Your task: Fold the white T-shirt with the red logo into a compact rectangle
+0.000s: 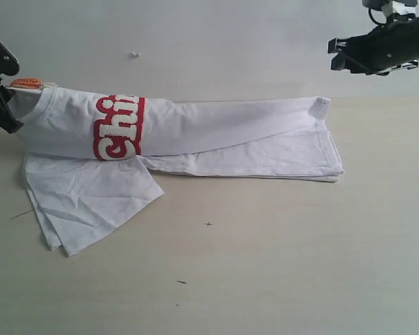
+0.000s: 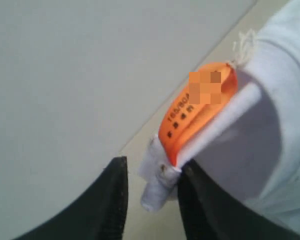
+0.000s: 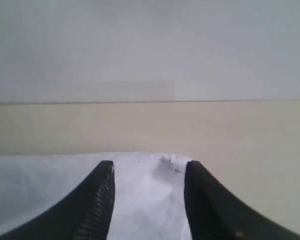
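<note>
Presently, the white T-shirt [image 1: 216, 136] lies folded lengthwise on the table [image 1: 279, 265], left gripper [image 2: 152, 165] holding its collar [image 2: 225, 120] end up off the surface, right gripper [image 3: 149, 165] open and empty above the hem, apparently so the fold settles.

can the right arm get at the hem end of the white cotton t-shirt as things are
Probably yes: the right gripper hangs open above the hem end of the white cotton T-shirt, and nothing lies between them.
</note>
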Robot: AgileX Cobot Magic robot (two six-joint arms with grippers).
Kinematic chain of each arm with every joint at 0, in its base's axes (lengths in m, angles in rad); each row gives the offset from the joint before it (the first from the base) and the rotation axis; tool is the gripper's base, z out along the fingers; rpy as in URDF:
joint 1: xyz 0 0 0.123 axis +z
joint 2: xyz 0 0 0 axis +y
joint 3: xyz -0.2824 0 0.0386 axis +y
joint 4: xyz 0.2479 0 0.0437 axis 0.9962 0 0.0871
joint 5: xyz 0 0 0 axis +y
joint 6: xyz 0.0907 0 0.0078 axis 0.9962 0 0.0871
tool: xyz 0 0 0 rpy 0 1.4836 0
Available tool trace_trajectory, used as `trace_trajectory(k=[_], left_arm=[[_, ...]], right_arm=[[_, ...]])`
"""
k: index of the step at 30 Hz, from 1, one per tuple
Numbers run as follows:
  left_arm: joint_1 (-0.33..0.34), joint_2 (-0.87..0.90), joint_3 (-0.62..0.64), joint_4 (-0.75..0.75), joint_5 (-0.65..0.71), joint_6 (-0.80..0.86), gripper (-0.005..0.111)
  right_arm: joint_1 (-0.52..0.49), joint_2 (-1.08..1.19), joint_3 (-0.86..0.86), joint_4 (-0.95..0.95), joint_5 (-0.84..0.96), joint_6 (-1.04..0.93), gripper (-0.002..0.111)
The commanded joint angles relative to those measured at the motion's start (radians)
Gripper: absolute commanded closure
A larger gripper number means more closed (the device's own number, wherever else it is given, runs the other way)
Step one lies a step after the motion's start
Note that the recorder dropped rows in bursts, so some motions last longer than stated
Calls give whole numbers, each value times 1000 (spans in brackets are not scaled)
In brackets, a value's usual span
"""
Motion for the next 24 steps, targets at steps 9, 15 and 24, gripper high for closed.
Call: trace_trajectory(k=[9, 15, 24], left_arm=[[3, -7, 2, -14, 20, -66, 72], [3, -44, 2, -14, 50, -187, 72], [3, -57, -85, -16, 225, -468, 67]], right_arm=[[20, 73, -91, -98, 412, 29, 108], [81, 187, -91, -243, 402, 84, 108], [130, 271, -91, -618, 383, 344, 108]])
